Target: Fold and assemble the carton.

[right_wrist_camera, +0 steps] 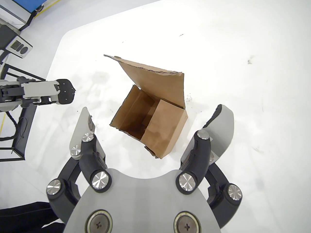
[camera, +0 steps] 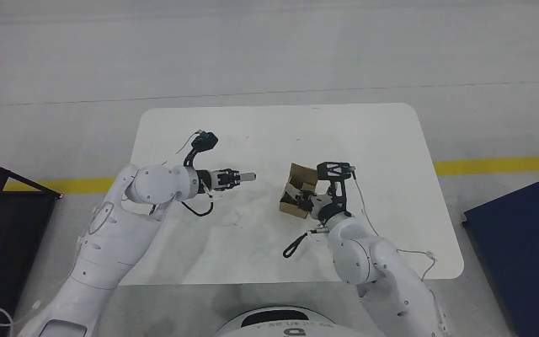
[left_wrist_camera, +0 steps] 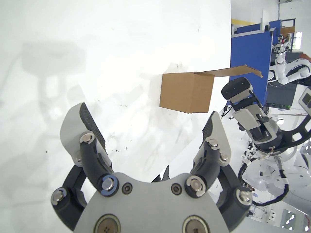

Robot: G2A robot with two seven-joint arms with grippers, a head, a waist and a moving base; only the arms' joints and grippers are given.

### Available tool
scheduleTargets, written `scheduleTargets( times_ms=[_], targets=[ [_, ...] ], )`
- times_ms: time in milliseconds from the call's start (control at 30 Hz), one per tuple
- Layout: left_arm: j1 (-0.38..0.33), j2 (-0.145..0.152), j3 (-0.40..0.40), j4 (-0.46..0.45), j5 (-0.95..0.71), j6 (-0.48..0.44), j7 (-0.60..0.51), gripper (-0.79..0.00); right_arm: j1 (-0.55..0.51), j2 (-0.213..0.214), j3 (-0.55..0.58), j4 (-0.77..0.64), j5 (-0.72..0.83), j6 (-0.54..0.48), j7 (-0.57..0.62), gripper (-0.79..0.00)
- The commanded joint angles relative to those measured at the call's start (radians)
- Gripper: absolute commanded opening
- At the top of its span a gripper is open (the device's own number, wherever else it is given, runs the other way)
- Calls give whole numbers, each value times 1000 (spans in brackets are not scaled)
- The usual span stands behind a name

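A small brown carton (camera: 298, 191) stands upright on the white table (camera: 253, 135), right of centre. Its mouth (right_wrist_camera: 136, 115) faces up, one long flap (right_wrist_camera: 155, 86) stands raised, and a side flap is folded inward. My right gripper (right_wrist_camera: 153, 120) is open just in front of the carton, holding nothing. My left gripper (left_wrist_camera: 148, 120) is open too, a short way from the carton's closed side (left_wrist_camera: 185, 92) and pointing at it. In the top view the left gripper (camera: 246, 178) sits left of the carton, and the right gripper (camera: 318, 202) sits at its near right.
The table has rounded corners and its near edge (camera: 278, 282) runs close under both arms. Blue panels (camera: 505, 236) stand on the floor to the right, and a dark frame (camera: 17, 219) stands to the left. Bare tabletop stretches behind the carton.
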Motion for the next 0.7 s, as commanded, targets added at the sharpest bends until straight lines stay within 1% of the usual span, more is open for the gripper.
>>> scheduleTargets(
  times_ms=[0, 33, 100, 133, 167, 200, 233, 267, 300, 333, 400, 433, 533, 600, 667],
  targets=[
    [-11, -1, 10, -12, 9, 14, -10, 0, 0, 0, 0, 0, 0, 0, 0, 0],
    [-22, -3, 20, -7, 13, 22, -12, 0, -1, 0, -2, -3, 11, -7, -2, 0],
    [-48, -11, 47, -7, -8, 42, -10, -9, -20, -3, 34, -23, 134, -57, -61, 0],
    [-58, -16, 60, -3, -26, 44, -6, -74, -42, -2, 68, -21, 198, -95, -101, 0],
    [-70, -20, 78, 10, -23, 49, -5, -191, -68, -1, 116, -13, 269, -125, -143, 0],
    [-84, -24, 103, 30, -8, 55, -5, -277, -95, 0, 164, -6, 348, -167, -185, 0],
    [-99, -31, 128, 55, -13, 64, -7, -305, -122, 1, 206, 4, 441, -230, -221, 0],
    [-119, -39, 151, 83, -39, 75, -11, -357, -147, 1, 247, 22, 538, -307, -249, 0],
    [-140, -48, 173, 104, -64, 84, -12, -391, -169, 4, 284, 43, 597, -374, -261, 0],
    [-160, -58, 197, 122, -89, 93, -15, -400, -187, 6, 314, 61, 634, -426, -265, 0],
    [-208, -76, 260, 150, -81, 105, -18, -431, -212, 11, 358, 91, 676, -488, -252, 0],
    [-229, -85, 288, 164, -77, 113, -16, -449, -218, 13, 372, 99, 692, -505, -244, 0],
    [-287, -113, 360, 208, -78, 133, -10, -459, -222, 16, 394, 121, 743, -557, -209, 0],
    [-318, -130, 395, 240, -91, 135, -15, -459, -214, 18, 394, 139, 764, -581, -180, 0],
    [-345, -145, 426, 270, -95, 138, -16, -477, -197, 20, 387, 164, 786, -614, -144, 0]
  ],
)
